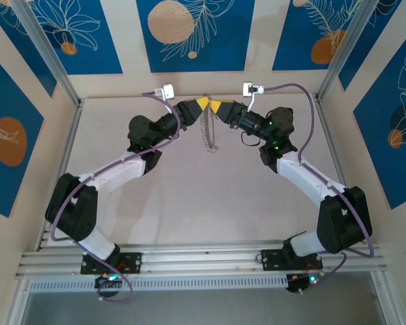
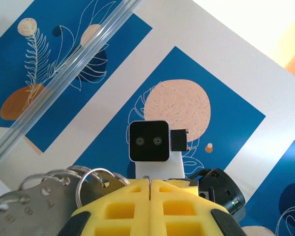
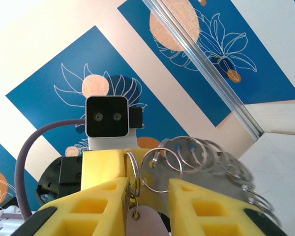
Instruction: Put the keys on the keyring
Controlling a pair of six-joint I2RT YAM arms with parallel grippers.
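Grippers meet nose to nose over the far middle of the table [image 1: 155,203], both arms reaching inward from their bases at the near edge; the left gripper [image 1: 203,103] has its yellow fingers pressed flat together, with only a hairline seam between them in its own wrist view, and a bit of thin wire shows at the top of that seam; the keyring [image 1: 208,132] runs from that meeting point toward the near side as a narrow string of small silver loops; the left wrist view shows the loops bunched just to the left of the closed fingers, overlapping one another, with a flat grey metal piece beneath them.

The right gripper [image 1: 220,106] faces the left one, and its yellow fingers [image 3: 101,204] stand apart with a clear gap; in that gap hangs one thin ring, and below it sits the key [image 3: 143,221], its pale lilac head low in the right wrist view and close against the left-hand finger; whether either finger presses on the key I cannot tell; more loops fan out to the right above the other finger, the farthest ones blurred.

Blue wall panels [image 1: 169,27] printed with white leaves and peach discs stand behind the arms.
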